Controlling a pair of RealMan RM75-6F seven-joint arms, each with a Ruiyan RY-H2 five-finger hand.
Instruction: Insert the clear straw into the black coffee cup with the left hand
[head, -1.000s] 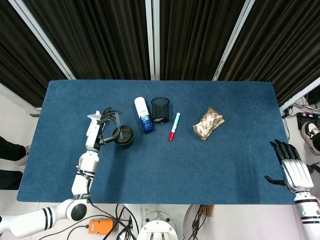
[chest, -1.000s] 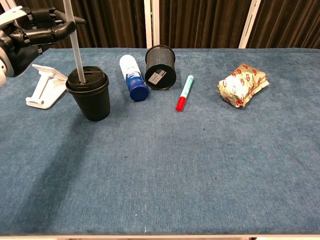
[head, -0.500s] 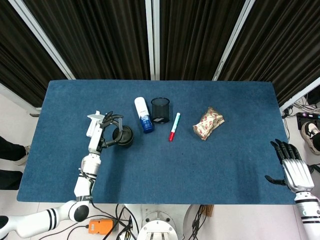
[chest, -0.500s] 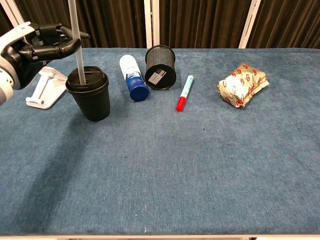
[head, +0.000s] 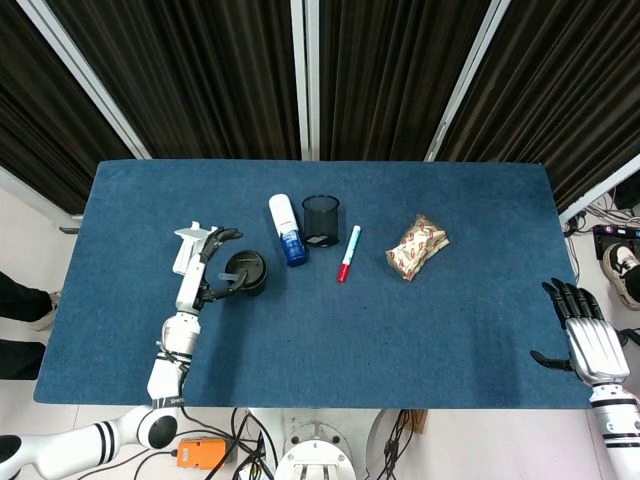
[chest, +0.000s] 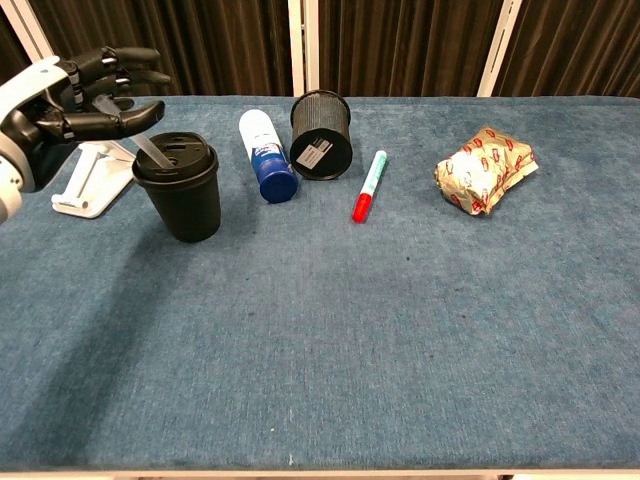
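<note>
The counter (chest: 400, 330), under blue napped cloth, carries the matte black cup (chest: 183, 192) at its left. The left hand (chest: 62, 105), which pinched the upright straw (chest: 148, 150) half a second ago, has let go; its fingers (chest: 125, 119) now spread empty just above. The clear, thin straw now leans through the lid, so insertion appears complete. The right hand (head: 590, 345) hangs open at the near right.

Bright, even overhead light, soft faint shadows, both views sharp

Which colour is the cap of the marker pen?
Red; the marker pen shows best in the chest view.
</note>
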